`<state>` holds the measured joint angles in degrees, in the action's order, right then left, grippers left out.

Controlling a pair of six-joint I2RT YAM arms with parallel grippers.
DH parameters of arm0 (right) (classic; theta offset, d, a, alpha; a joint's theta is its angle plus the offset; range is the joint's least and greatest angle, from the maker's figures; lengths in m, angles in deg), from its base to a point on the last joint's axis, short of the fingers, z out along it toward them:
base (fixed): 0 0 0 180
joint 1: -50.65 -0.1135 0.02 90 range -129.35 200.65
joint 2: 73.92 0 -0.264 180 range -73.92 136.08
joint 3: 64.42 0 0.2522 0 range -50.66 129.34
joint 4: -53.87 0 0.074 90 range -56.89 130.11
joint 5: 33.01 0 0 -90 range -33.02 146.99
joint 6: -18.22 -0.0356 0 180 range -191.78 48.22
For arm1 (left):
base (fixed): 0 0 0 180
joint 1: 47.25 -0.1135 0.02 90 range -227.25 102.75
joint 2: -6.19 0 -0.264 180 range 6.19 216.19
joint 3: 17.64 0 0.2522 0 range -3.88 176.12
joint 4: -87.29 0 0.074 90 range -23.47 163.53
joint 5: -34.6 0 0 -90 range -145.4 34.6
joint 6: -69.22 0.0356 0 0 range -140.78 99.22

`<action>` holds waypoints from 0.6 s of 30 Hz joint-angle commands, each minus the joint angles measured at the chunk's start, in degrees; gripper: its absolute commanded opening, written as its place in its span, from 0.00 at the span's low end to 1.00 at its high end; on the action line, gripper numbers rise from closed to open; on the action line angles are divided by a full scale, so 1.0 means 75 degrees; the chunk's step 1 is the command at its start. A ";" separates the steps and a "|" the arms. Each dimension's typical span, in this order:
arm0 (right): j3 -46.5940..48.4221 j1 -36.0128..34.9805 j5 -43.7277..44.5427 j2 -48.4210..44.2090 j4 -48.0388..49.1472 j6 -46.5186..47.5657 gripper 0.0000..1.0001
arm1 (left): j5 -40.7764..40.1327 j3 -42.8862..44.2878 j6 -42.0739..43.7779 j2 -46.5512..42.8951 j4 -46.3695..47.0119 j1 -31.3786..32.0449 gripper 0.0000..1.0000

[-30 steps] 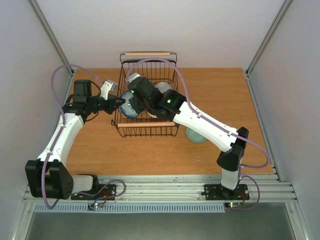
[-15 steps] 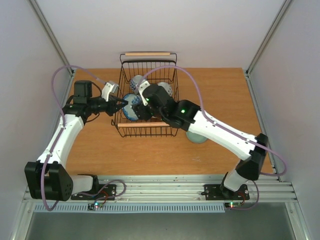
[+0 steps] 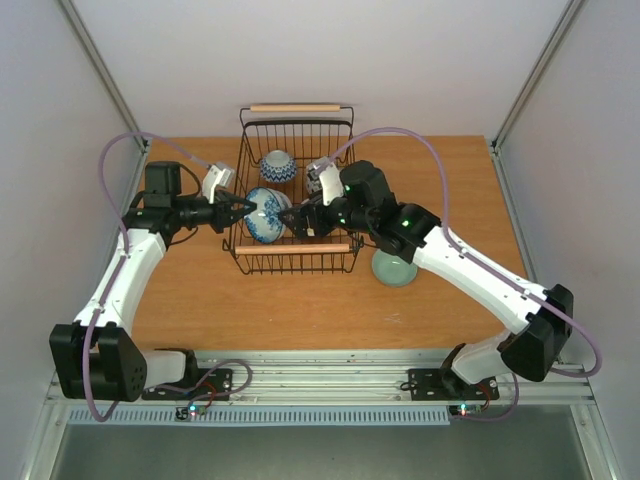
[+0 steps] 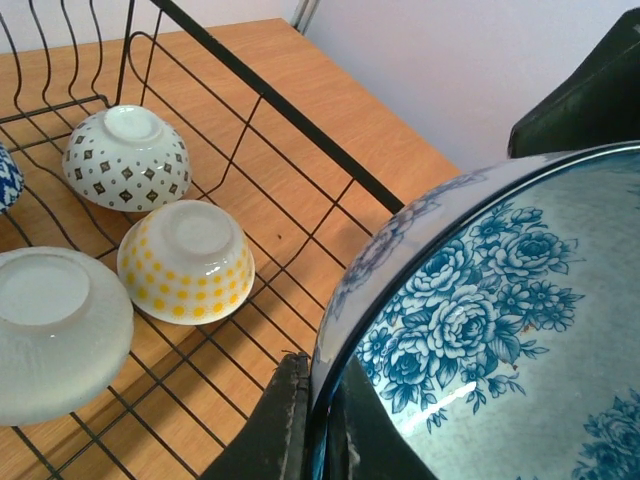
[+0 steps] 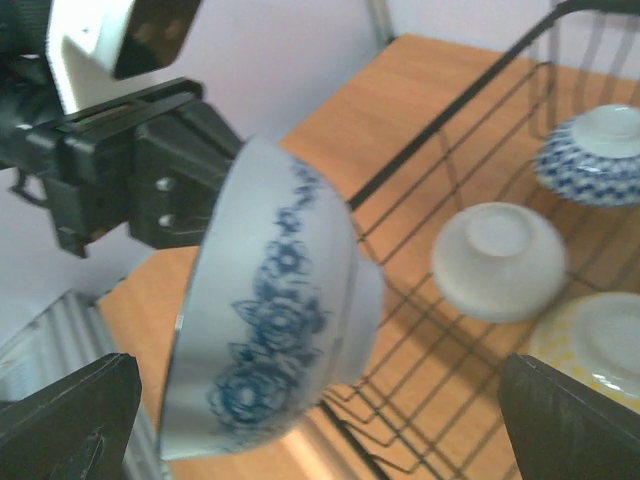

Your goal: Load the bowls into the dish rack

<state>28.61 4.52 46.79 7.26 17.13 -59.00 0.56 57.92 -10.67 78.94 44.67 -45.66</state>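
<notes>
A bowl with blue flowers (image 3: 265, 214) hangs tilted on its side over the left part of the dish rack (image 3: 243, 140). My left gripper (image 3: 240, 210) is shut on its rim (image 4: 345, 300), one finger (image 4: 285, 420) outside and one inside. My right gripper (image 3: 303, 222) stands open just right of this bowl (image 5: 275, 320), not touching it, with its fingertips (image 5: 70, 415) far apart. Upside down on the rack floor (image 4: 260, 90) lie a diamond-dotted bowl (image 4: 127, 155), a yellow-dotted bowl (image 4: 187, 260), a plain pale bowl (image 4: 55, 330) and a blue-patterned bowl (image 3: 278, 165).
A pale green bowl (image 3: 392, 268) sits on the wooden table (image 3: 200, 290) just right of the rack's near corner, partly under my right arm. The rack has wooden bar handles at the far (image 3: 295, 107) and near ends. White walls close in the table.
My right gripper has opened, let go of the blue-flowered bowl and drawn back to the right. My left gripper keeps hold of the bowl in nearly the same place.
</notes>
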 commanded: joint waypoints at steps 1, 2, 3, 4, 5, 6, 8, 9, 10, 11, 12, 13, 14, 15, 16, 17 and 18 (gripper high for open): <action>0.0012 -0.0002 -0.1534 0.0290 0.0673 -0.0540 0.99 | 0.0802 0.0010 0.0012 -0.0048 0.0503 -0.0059 0.00; 0.0013 -0.0002 -0.1677 0.0366 0.0733 -0.0562 0.99 | 0.0891 0.0010 0.0020 -0.0044 0.0502 -0.0075 0.00; 0.0013 0.0003 -0.1762 0.0442 0.0778 -0.0600 0.99 | 0.0968 0.0010 0.0023 -0.0044 0.0494 -0.0081 0.01; 0.0013 0.0009 -0.1820 0.0505 0.0820 -0.0637 0.99 | 0.1046 0.0020 0.0029 -0.0032 0.0467 -0.0098 0.01; -0.0011 0.0010 -0.1861 0.0545 0.0875 -0.0682 0.99 | 0.1135 0.0021 0.0052 -0.0023 0.0440 -0.0111 0.00; -0.0045 0.0019 -0.1873 0.0569 0.0945 -0.0716 0.99 | 0.1220 0.0022 0.0082 -0.0021 0.0428 -0.0117 0.00; -0.0095 0.0025 -0.1891 0.0609 0.1025 -0.0801 0.99 | 0.1326 0.0022 0.0113 -0.0026 0.0418 -0.0118 0.00; -0.0145 0.0022 -0.1916 0.0602 0.1069 -0.0835 0.99 | 0.1365 0.0022 0.0116 -0.0026 0.0422 -0.0118 0.00; -0.0185 0.0022 -0.1930 0.0595 0.1111 -0.0867 0.99 | 0.1388 0.0022 0.0127 -0.0040 0.0419 -0.0118 0.00; -0.0233 0.0022 -0.1939 0.0590 0.1163 -0.0887 0.99 | 0.1406 0.0016 0.0134 -0.0043 0.0425 -0.0118 0.00; -0.0268 0.0022 -0.1969 0.0589 0.1176 -0.0888 0.99 | 0.1409 0.0005 0.0131 -0.0053 0.0451 -0.0118 0.00; -0.0303 0.0022 -0.1982 0.0602 0.1199 -0.0890 0.99 | 0.1409 -0.0016 0.0117 -0.0075 0.0488 -0.0118 0.01; -0.0356 0.0022 -0.1995 0.0591 0.1255 -0.0887 0.99 | 0.1425 -0.0033 0.0102 -0.0089 0.0540 -0.0339 0.01; -0.0396 0.0027 -0.2057 0.0589 0.1304 -0.0892 0.98 | 0.1454 -0.0054 0.0060 -0.0090 0.0584 -0.0380 0.00; -0.0442 0.0038 -0.2138 0.0598 0.1366 -0.0911 0.97 | 0.1484 -0.0065 0.0024 -0.0086 0.0601 -0.0401 0.00; -0.0495 0.0044 -0.2265 0.0602 0.1447 -0.0942 0.95 | 0.1499 -0.0061 0.0007 -0.0080 0.0605 -0.0406 0.00; -0.0542 0.0051 -0.2392 0.0592 0.1577 -0.0977 0.90 | 0.1507 -0.0060 -0.0004 -0.0069 0.0604 -0.0416 0.00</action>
<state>25.81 4.50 32.47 11.79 25.12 -64.95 8.34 57.81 -9.99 78.94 45.00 -47.81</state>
